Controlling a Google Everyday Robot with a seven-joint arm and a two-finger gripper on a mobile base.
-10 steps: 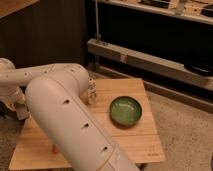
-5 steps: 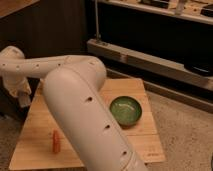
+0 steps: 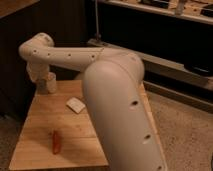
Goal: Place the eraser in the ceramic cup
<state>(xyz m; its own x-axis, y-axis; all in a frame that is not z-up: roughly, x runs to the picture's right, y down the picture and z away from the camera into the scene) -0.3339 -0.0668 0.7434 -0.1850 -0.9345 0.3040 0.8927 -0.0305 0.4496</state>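
The eraser (image 3: 75,105), a small flat white block, lies on the wooden table (image 3: 45,125) left of the middle. My gripper (image 3: 41,84) hangs from the wrist at the table's far left corner, well behind and left of the eraser. A small pale upright vessel (image 3: 50,83) stands right beside the gripper; it looks like the ceramic cup, but I cannot tell for sure. My big white arm (image 3: 117,105) crosses the table's right half and hides what is behind it.
A red-orange stick-like object (image 3: 56,141) lies near the table's front left. Dark shelving (image 3: 165,65) runs behind the table on the right. A speckled floor (image 3: 185,130) lies to the right. The green bowl is hidden behind my arm.
My arm has swung to the right and now covers the green bowl. The gripper has moved right along the far left corner, up to the pale vessel. The eraser has come into sight.
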